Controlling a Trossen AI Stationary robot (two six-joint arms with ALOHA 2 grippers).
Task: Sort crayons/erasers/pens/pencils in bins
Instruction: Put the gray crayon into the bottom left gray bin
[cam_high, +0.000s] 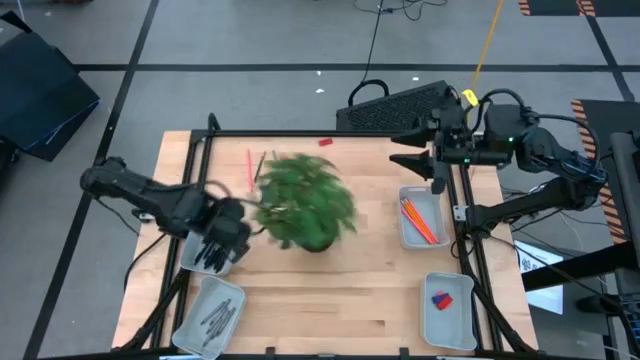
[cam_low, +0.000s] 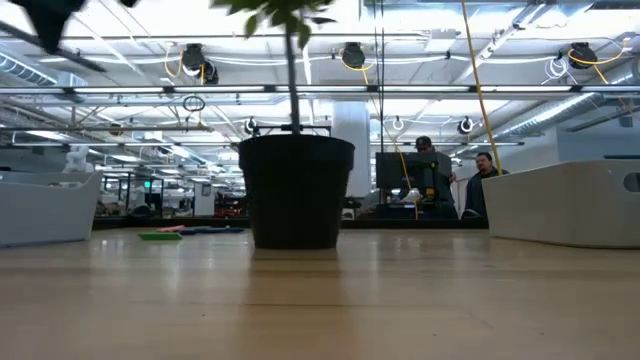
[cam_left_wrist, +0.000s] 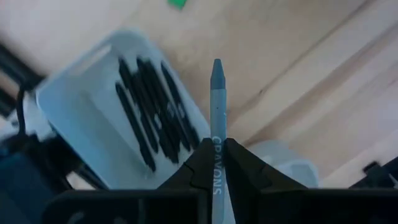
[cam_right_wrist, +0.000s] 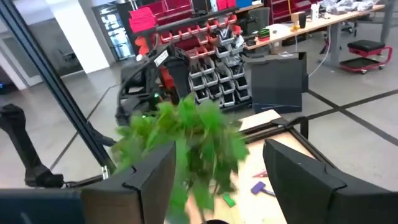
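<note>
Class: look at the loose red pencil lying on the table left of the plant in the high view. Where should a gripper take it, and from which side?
Grip the pencil at mid-length, coming straight down from above, with the fingers closing across its thin shaft. It lies flat on the table, and the plant crowds one side with its leaves, so a sideways approach looks riskier.

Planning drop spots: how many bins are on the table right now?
4: a bin with crayons front-left, one partly under the left gripper, one with pencils on the right, one with erasers front-right.
</note>
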